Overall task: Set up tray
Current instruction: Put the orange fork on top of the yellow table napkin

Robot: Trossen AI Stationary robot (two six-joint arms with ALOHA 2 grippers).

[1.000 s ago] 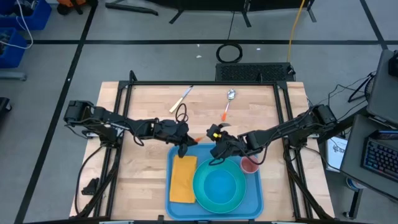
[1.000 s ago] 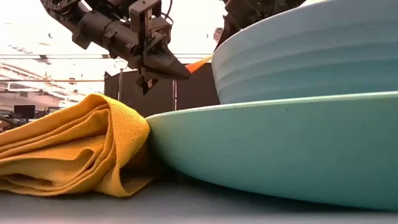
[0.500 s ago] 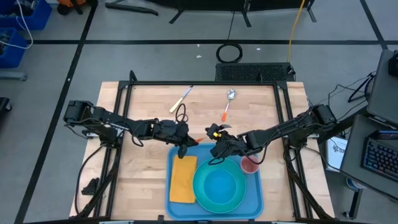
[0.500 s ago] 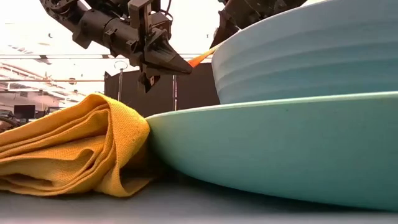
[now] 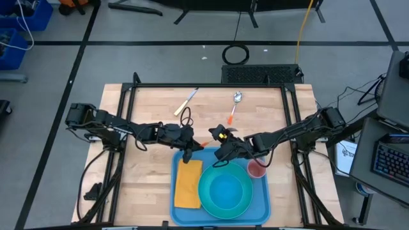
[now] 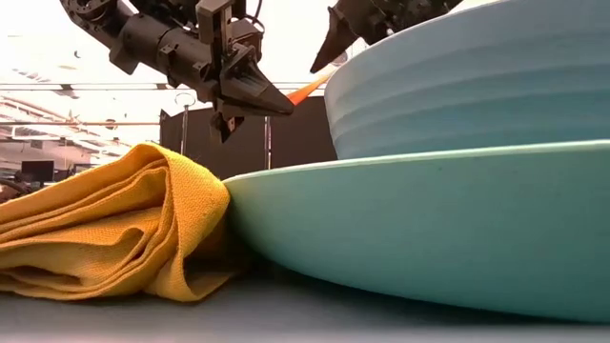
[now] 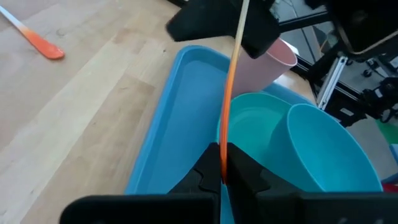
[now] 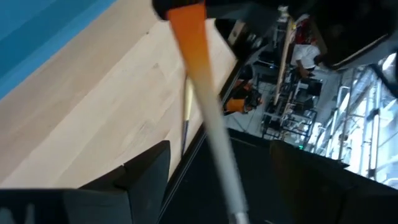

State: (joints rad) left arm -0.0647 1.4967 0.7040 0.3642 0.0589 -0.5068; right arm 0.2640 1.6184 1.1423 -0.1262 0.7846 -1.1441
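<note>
i see the left end effector (image 5: 187, 153) over the far left corner of the blue tray (image 5: 263, 198), its fingers pressed together on the orange handle of a thin utensil (image 7: 231, 93), probably a fork or knife; i can't tell which. under it, on the tray's left side, lies the folded yellow napkin (image 5: 188, 183). the tray sits at the near edge of the wooden worktop (image 5: 147, 115), toward the right. next comes the turquoise plate (image 5: 225, 193), with a light blue bowl (image 6: 477, 81) on it in the low view. the right end effector (image 5: 220, 151) hovers at the tray's far edge, fingers spread and holding nothing. a pink cup (image 5: 257, 168) stands right of the plate. farther back on the worktop lie a pale utensil (image 5: 186, 101) and a spoon (image 5: 235, 105).
</note>
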